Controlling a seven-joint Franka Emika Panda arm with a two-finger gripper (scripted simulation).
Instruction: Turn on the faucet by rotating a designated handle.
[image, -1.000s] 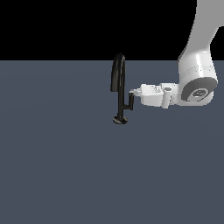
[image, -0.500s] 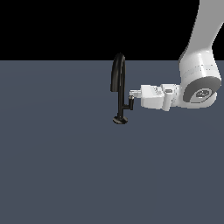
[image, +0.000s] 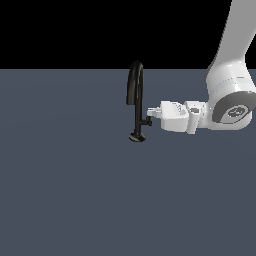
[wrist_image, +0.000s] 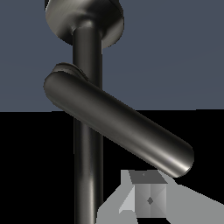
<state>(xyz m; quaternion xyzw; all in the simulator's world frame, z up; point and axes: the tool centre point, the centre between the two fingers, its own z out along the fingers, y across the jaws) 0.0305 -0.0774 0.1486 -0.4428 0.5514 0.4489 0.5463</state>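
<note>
Glossy black faucet (image: 136, 102) sits just above centre of the exterior frame on the flat grey-blue floor (image: 65, 200), base disc down, thin stem upright, arched spout topping out against the black backdrop. I see the handle (image: 145, 120) as a short lever branching off the low stem toward the exterior view's right, with a stubby upright tip.

White arm enters from the upper right of that frame and bends to lie roughly level, gripper (image: 150, 114) pointing toward the exterior view's left. Its tip is right at the handle's upright end; touching or a hair apart, I can't resolve it. Finger state: can't tell either. In the exterior view the tip reads as one pale block, no visible gap.

Wrist view is very close in. Stem (wrist_image: 87, 131) runs the full height of the frame, base disc at the top edge, handle (wrist_image: 118, 124) crossing diagonally as a thick dark bar. Both grey fingers show at the lower edge just beside the bar's rounded end.
</note>
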